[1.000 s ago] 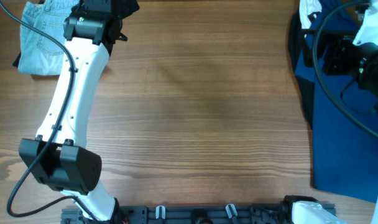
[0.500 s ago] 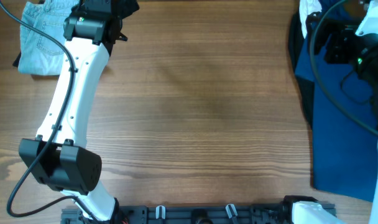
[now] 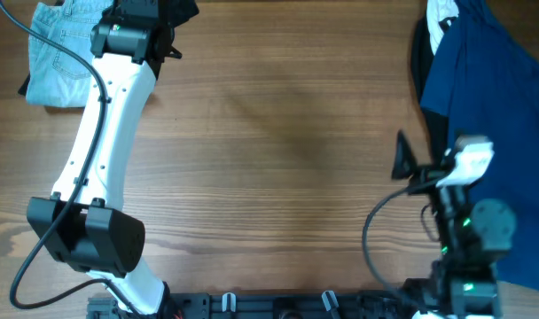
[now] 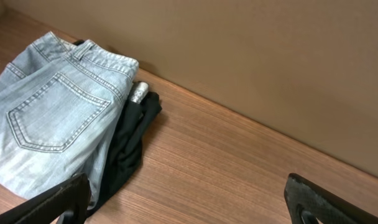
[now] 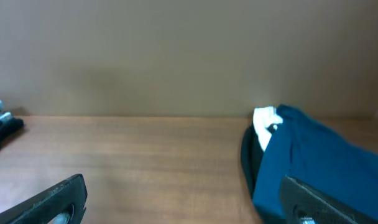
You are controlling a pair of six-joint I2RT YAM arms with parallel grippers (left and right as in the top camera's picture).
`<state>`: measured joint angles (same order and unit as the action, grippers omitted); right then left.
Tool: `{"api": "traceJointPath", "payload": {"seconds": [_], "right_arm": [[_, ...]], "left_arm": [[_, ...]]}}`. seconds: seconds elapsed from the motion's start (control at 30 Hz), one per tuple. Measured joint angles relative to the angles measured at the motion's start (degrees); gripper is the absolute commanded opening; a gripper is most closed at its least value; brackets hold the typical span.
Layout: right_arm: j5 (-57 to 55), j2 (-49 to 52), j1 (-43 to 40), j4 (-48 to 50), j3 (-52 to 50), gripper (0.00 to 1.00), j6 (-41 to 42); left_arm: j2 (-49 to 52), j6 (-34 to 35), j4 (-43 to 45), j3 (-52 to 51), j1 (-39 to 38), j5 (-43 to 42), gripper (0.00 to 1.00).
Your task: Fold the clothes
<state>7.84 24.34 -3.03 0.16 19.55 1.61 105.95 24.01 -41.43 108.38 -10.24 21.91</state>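
The light-blue denim pants (image 3: 58, 51) lie folded at the far left corner of the table, back pocket up. In the left wrist view the pants (image 4: 49, 118) rest on a black garment (image 4: 134, 134). My left gripper (image 3: 161, 11) hovers just right of them at the far edge, and its jaws (image 4: 189, 208) are open and empty over bare wood. My right gripper (image 3: 410, 168) is at the near right, beside the navy cloth, and its jaws (image 5: 189, 205) are open and empty.
A large navy-blue cloth (image 3: 491, 106) covers the right side and also shows in the right wrist view (image 5: 319, 155). A black garment and a white piece of cloth lie along its left edge. A beige wall (image 4: 251, 56) backs the table.
My right arm has pulled back from over the navy cloth at the far right to the near right side. The left arm and the pants have not moved.
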Motion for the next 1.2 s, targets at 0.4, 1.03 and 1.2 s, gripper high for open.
{"api": "traceJointPath", "payload": {"seconds": [0.4, 1.03, 1.2], "right_arm": [[0.0, -21.5, 0.0, 0.4, -19.2, 1.00, 1.7], [0.0, -23.2, 0.0, 0.3, -19.2, 1.00, 1.7], [0.0, -23.2, 0.0, 0.3, -19.2, 1.00, 1.7]], "left_arm": [[0.0, 0.0, 0.2, 0.0, 0.0, 0.0, 1.00], [0.0, 0.0, 0.2, 0.0, 0.0, 0.0, 1.00], [0.0, 0.0, -0.2, 0.0, 0.0, 0.0, 1.00]]}}
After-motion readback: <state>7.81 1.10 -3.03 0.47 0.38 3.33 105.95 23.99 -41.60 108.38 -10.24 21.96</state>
